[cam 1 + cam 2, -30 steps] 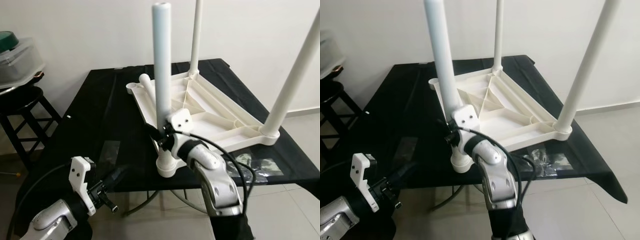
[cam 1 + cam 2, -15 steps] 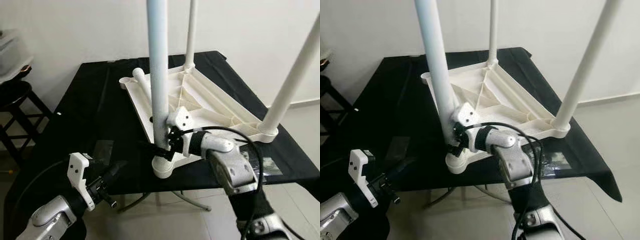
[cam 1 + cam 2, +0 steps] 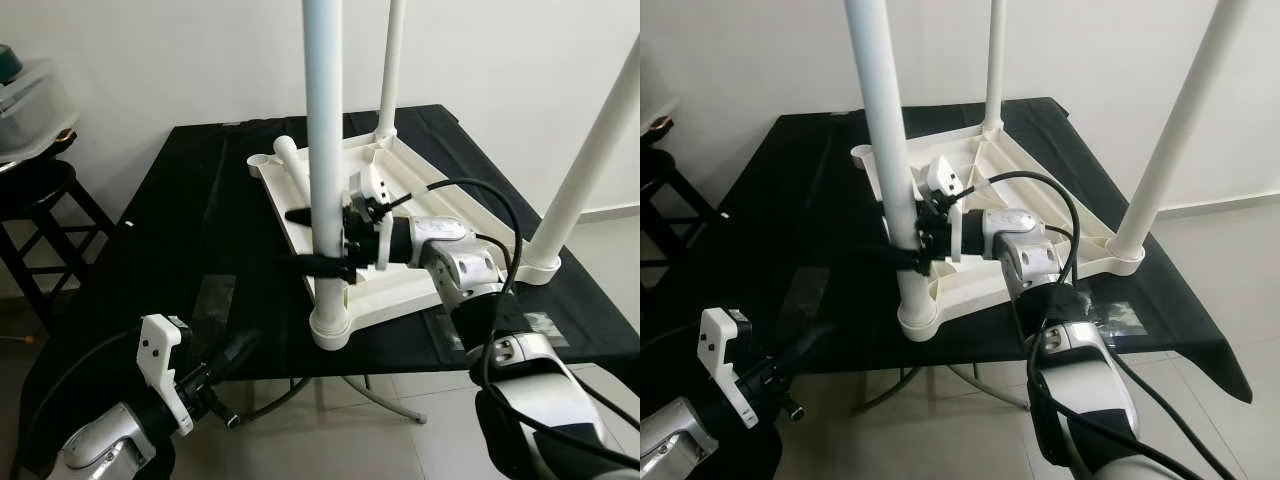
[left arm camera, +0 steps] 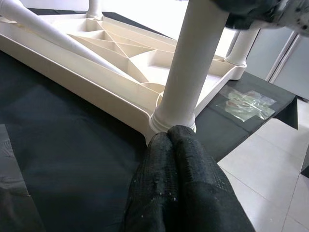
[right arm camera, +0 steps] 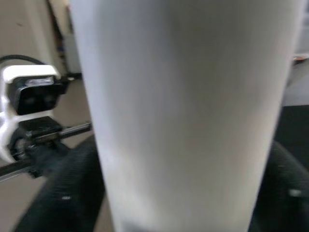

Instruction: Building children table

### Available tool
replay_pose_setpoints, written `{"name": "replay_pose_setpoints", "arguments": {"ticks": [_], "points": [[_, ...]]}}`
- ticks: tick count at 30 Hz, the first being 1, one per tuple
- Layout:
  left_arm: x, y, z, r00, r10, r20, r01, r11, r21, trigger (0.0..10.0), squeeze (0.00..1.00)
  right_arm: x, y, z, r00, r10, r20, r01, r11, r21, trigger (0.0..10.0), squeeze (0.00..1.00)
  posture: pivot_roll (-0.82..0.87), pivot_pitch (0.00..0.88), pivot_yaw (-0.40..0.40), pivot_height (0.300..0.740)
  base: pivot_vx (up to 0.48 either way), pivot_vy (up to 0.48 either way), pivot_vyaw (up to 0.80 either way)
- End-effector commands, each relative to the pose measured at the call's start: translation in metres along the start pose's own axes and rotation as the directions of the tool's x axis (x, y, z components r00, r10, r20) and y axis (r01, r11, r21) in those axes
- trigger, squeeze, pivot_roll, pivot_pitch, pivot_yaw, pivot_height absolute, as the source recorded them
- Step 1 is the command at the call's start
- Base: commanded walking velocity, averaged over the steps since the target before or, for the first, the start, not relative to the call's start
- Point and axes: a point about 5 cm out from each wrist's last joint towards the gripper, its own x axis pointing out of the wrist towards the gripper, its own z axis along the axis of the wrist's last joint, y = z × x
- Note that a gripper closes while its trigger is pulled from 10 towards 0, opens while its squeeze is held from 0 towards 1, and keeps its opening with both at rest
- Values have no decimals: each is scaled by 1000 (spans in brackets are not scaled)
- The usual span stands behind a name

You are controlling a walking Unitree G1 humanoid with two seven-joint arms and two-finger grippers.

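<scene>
The white children's table top [image 3: 1035, 160] lies upside down on a black table [image 3: 200, 200]. Three white legs stand up from it: a front leg [image 3: 324, 120], a back leg [image 3: 390, 70] and a right leg [image 3: 590, 170]. A loose leg [image 3: 293, 165] lies on the underside near the back left corner. My right gripper [image 3: 318, 240] is open around the front leg a little above its socket, one finger [image 5: 63, 193] on each side. My left gripper [image 3: 242, 347] hangs low at the table's front edge, shut and holding nothing, its tips [image 4: 169, 140] close to the front leg's base.
A dark stool [image 3: 40, 190] carrying a clear container [image 3: 30, 100] stands at the left. A small plastic bag of parts [image 3: 1110, 315] lies at the table's front right corner. A clear plastic sheet [image 3: 215, 295] lies front left. The floor is tiled.
My right gripper has slid up the front leg from near its socket, and the forearm now reaches in level from the right. The camera shifted slightly. The left arm hardly moved.
</scene>
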Motion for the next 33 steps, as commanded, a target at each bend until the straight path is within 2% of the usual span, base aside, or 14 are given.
{"name": "replay_pose_setpoints", "arguments": {"ticks": [1, 7, 13, 19, 20, 21, 22, 23, 24, 25, 27, 31, 32, 33], "points": [[-1, -1, 0, 1000, 1, -9, -1, 1000, -7, 10000, 0, 0, 0, 2, 999, 41, -6, -41, 999, 8, 0, 0, 94, 116, 47, 740, 0, 0, 0], [-1, -1, 0, 1000, -2, -11, 1, 1000, -9, 10000, 0, -5, -1, -4, 996, 85, -39, -85, 996, 7, 0, 0, 79, 121, 41, 740, 0, 0, 0], [1, 1, 0, 1000, -1, -9, 0, 1000, -10, 10000, 0, -10, 0, -1, 1000, 17, -23, -19, 996, -90, 0, 0, 54, 116, 49, 740, 0, 0, 0], [1, 3, -1, 1000, 0, -11, 0, 1000, -13, 10000, 0, -16, 1, 2, 962, -268, 45, 272, 954, -129, 0, 0, 19, 108, 41, 740, 0, 0, 0], [1, 4, -1, 1000, -1, -11, 1, 1000, -13, 10000, 0, -10, 4, -5, 904, -423, 54, 426, 902, -63, 0, 0, 12, 107, 44, 740, 0, 0, 0], [1, 6, -1, 1000, -1, -11, 1, 1000, -13, 10000, 0, -7, 7, -25, 697, -717, -24, 717, 697, 3, 0, 0, -6, 106, 52, 740, 0, 0, 0], [1, 7, -1, 1000, -1, -11, 1, 1000, -13, 10000, 0, -13, 13, -39, 472, -876, -101, 881, 473, 16, 0, 0, -6, 106, 52, 740, 0, 0, 0], [1, 7, -1, 1000, -1, -11, 1, 1000, -13, 10000, 0, -13, 13, -39, 472, -876, -101, 881, 473, 16, 0, 0, -6, 106, 52, 740, 0, 0, 0], [2, 8, -1, 1000, -2, -11, 2, 1000, -12, 10000, 0, -3, 31, -48, 416, -902, -113, 905, 423, -46, 0, 0, -9, 104, 60, 740, 0, 0, 0], [2, 8, -1, 1000, -2, -11, 2, 1000, -12, 10000, 0, -3, 31, -48, 416, -902, -113, 905, 423, -46, 0, 0, -9, 104, 60, 740, 0, 0, 0], [3, 10, -1, 1000, -3, -12, 3, 1000, -10, 10000, 0, 33, 57, -55, 558, -821, -119, 818, 569, -84, 0, 0, -14, 93, 65, 740, 0, 0, 0], [5, 11, -3, 1000, -3, -12, 2, 1000, -13, 10000, 0, 42, 56, -54, 612, -783, -110, 778, 621, -95, 78, 0, -24, 76, 63, 740, 0, 0, 0], [5, 12, -3, 1000, -2, -12, 1, 1000, -14, 10000, 0, 42, 55, -55, 619, -775, -129, 769, 631, -102, 10000, 0, -18, 73, 58, 740, 0, 0, 0], [5, 12, -3, 1000, -2, -12, 1, 1000, -14, 10000, 0, 42, 55, -55, 619, -775, -129, 769, 631, -102, 10000, 0, -18, 73, 58, 740, 0, 0, 0]]}}
